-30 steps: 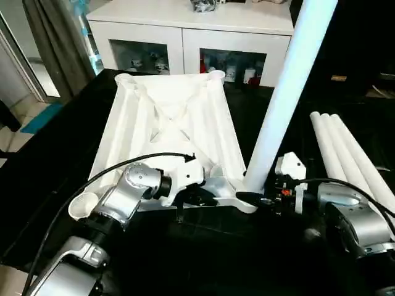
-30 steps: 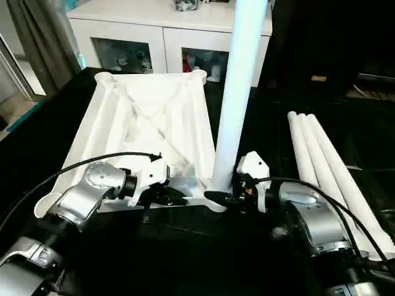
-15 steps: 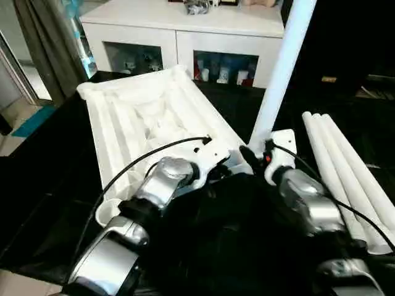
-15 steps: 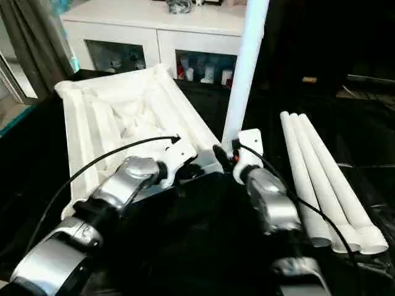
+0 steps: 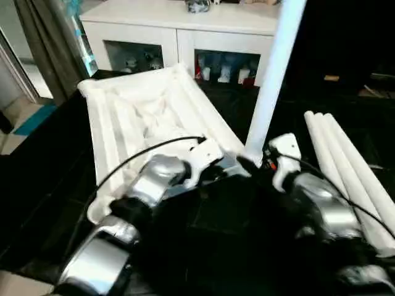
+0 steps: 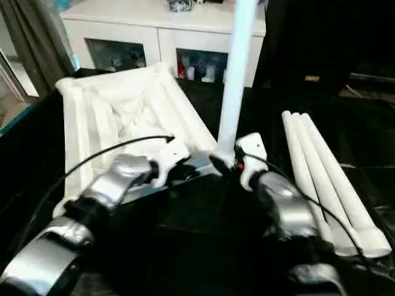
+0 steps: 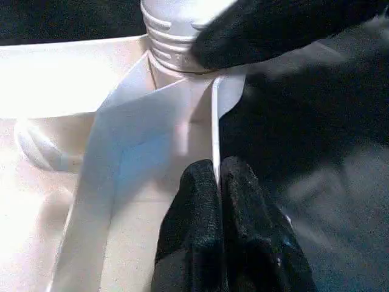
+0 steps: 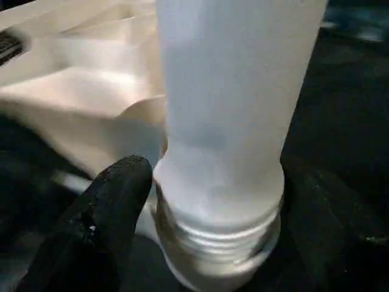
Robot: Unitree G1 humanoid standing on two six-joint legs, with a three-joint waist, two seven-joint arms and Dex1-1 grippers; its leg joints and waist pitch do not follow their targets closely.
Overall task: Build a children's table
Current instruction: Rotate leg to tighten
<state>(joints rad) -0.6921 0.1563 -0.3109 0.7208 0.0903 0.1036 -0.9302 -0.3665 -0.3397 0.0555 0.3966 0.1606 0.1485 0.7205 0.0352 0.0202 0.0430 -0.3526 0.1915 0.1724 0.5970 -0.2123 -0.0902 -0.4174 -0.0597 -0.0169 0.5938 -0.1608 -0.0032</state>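
Since a second ago, both arms have moved forward, turning the tabletop [image 5: 133, 117], which lies ribs-up on the black worktop [image 5: 37, 185]. 1 leg [image 5: 271, 80] stands in its near corner socket, the right tool [image 8: 206, 201] straddling its base with fingers [image 8: 115, 194] spread on either side. Left tool [image 7: 220, 201] pinches the top's thin rim; 3 legs [image 5: 345, 160] lie to the right.

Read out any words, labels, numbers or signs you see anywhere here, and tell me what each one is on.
None can be read.
The table top, upright leg and spare legs are plain white.
The small yellowish tag on the dark background is too blurred to read.
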